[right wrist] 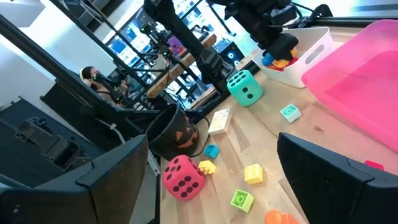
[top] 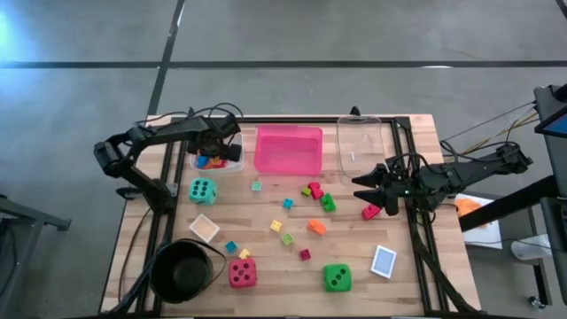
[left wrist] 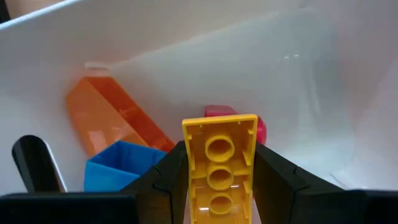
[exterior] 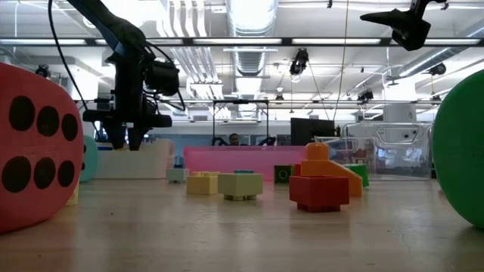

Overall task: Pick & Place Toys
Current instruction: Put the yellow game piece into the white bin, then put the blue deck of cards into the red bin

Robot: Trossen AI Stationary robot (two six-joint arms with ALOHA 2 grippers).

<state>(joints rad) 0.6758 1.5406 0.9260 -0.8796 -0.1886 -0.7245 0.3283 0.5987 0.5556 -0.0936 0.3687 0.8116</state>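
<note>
A pale wooden desk [top: 354,257] stands on a grey concrete floor [top: 292,35] crossed by dark lines. Across the room hang long ceiling lights [exterior: 249,15], pipes and cables, above dark monitors [exterior: 310,130]. A person [right wrist: 93,78] sits far off.

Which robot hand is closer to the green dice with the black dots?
The right gripper. It hovers open past the red block, up-right of the green dice. The left gripper is far across the table, over the white tray, holding a yellow block.
</note>
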